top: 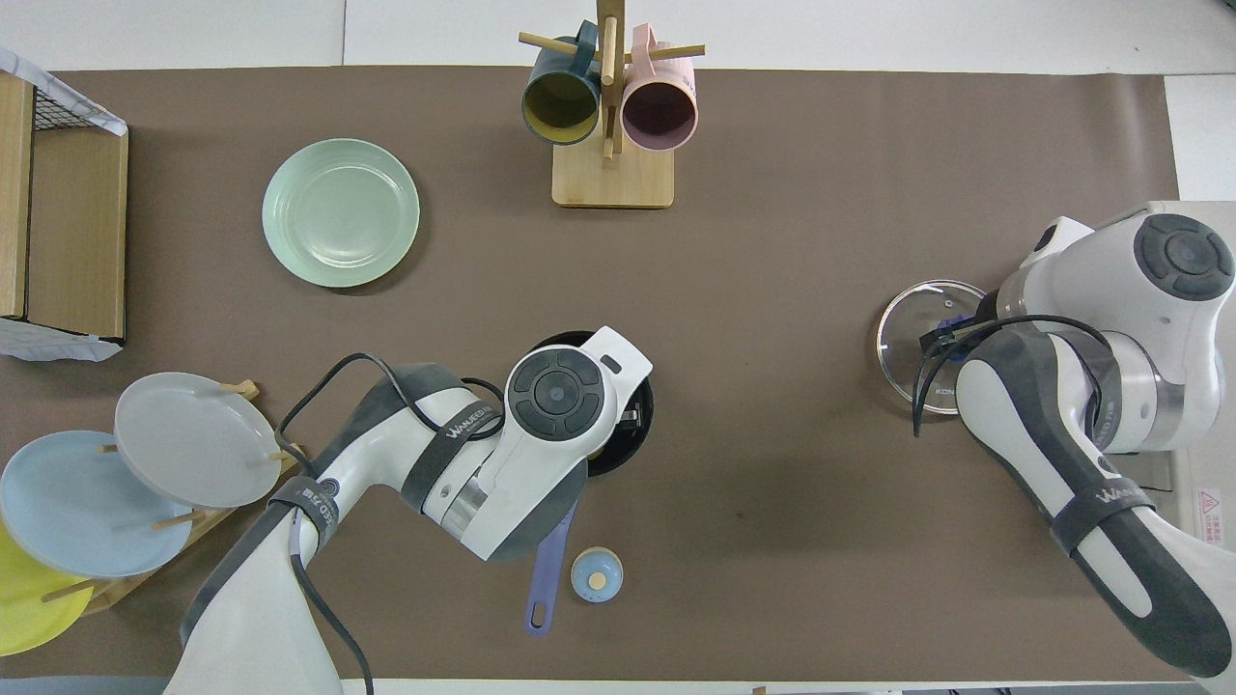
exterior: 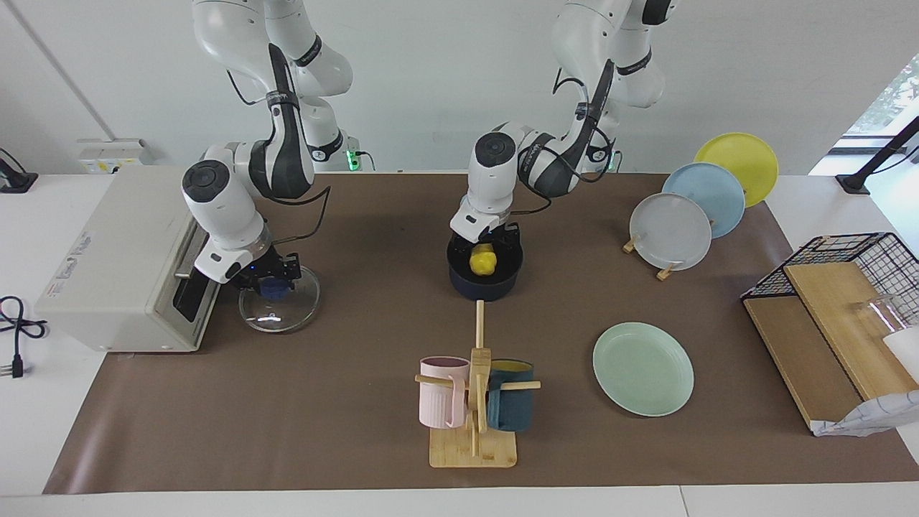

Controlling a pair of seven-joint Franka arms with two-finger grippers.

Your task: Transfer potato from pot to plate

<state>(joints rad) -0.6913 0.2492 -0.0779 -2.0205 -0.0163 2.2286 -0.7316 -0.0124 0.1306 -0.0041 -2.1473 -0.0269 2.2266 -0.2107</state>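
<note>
The yellow potato (exterior: 483, 261) lies inside the dark navy pot (exterior: 485, 286) in the middle of the table, near the robots. My left gripper (exterior: 487, 251) is down in the pot's mouth at the potato. In the overhead view the left arm hides the potato; only the pot's rim (top: 639, 430) and blue handle (top: 548, 571) show. The mint-green plate (exterior: 642, 368) (top: 341, 212) lies bare, farther from the robots and toward the left arm's end. My right gripper (exterior: 273, 278) (top: 951, 326) is low at the blue knob of a glass lid (exterior: 281, 310) that it holds just above the table.
A mug rack (exterior: 474, 413) with a pink and a teal mug stands farther from the robots than the pot. A plate rack (exterior: 689, 208) and a wire basket (exterior: 847, 301) are at the left arm's end. A grey appliance (exterior: 115, 258) stands beside the glass lid. A small light-blue disc (top: 597, 574) lies by the pot handle.
</note>
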